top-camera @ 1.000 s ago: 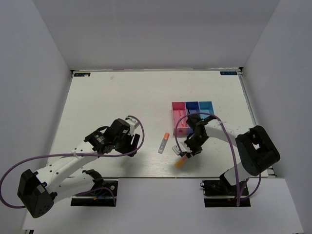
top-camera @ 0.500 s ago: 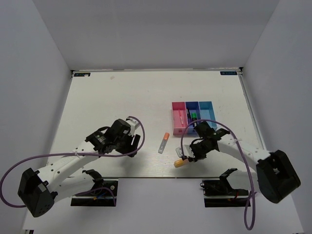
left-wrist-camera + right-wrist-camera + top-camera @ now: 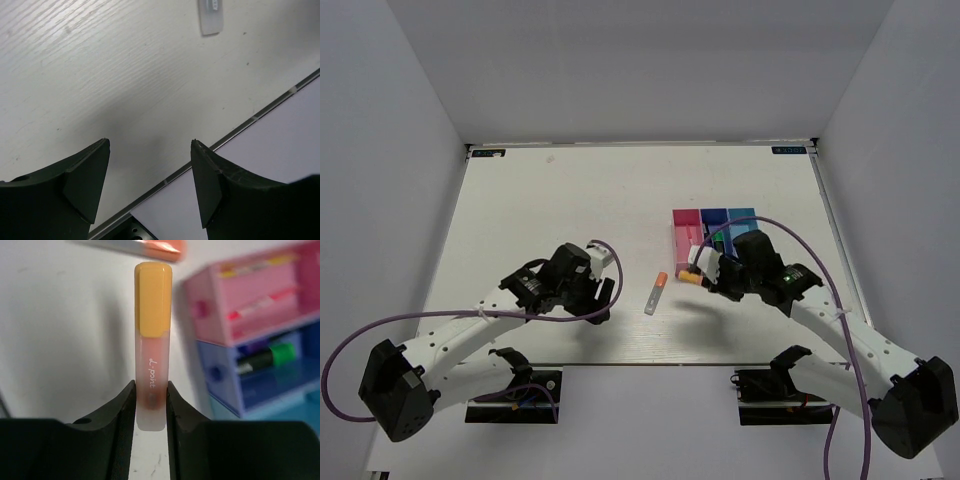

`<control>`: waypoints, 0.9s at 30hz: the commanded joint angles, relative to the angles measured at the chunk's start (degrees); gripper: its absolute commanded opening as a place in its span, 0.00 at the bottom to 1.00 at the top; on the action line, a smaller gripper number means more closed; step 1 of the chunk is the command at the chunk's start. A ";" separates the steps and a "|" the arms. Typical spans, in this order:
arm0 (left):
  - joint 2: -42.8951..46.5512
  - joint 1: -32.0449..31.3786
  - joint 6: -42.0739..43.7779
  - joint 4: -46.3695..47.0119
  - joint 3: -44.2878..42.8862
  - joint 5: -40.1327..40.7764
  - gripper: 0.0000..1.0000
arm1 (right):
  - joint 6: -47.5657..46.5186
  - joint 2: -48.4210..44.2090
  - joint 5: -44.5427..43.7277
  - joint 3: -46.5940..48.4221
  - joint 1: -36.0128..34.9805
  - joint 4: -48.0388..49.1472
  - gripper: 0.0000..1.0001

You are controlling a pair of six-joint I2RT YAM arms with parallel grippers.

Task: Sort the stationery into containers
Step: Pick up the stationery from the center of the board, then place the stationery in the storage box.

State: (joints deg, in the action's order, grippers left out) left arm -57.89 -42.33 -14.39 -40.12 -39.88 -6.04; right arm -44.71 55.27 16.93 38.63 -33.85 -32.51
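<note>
Your right gripper [image 3: 150,392] clamps the highlighter [image 3: 152,310] by its translucent pink barrel, leaving the smooth yellow-orange cap free to lead into a bin. It hangs over the table [image 3: 550,200] just beside the pink bin [image 3: 200,305], which holds thin sticks [image 3: 255,307]. The blue bin [image 3: 217,375] holds black markers [image 3: 255,360]. Your left gripper [image 3: 150,145] sits open and empty over matte wood grain, near the grey-orange marker [image 3: 656,293].

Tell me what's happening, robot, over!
Right jaws shut on highlighter, beside pink bin. Left jaws open, empty. Grey-orange marker loose on table. Nothing blocking.
</note>
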 commanded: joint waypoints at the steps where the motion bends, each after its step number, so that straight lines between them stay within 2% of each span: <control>1: -1.60 0.23 1.21 4.78 -1.16 -5.91 0.76 | 16.22 -0.69 -16.65 3.20 0.97 11.32 0.00; 7: -8.55 -1.09 1.39 9.44 -5.73 -7.76 0.75 | 26.41 2.30 -36.84 6.54 3.43 15.99 0.00; 10: -12.86 -2.49 0.42 12.78 -7.58 -7.06 0.75 | 28.61 6.16 -40.38 8.12 5.62 16.52 0.00; 18: -26.28 -5.57 -1.07 22.00 -12.67 -4.68 0.76 | 35.12 20.13 -40.57 18.04 9.84 11.16 0.00; 25: -34.22 -7.15 -1.95 25.18 -18.65 -2.49 0.78 | 38.02 27.69 -38.11 22.00 13.01 9.93 0.00; 27: -36.41 -7.42 -2.13 25.26 -20.05 -2.13 0.78 | 38.64 28.23 -36.53 22.62 14.51 9.49 0.05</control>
State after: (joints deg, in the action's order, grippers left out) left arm -93.38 -49.04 -15.97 -17.32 -56.84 -9.61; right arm -8.91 82.70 -20.78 57.95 -20.75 -21.80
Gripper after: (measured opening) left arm 0.781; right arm 0.296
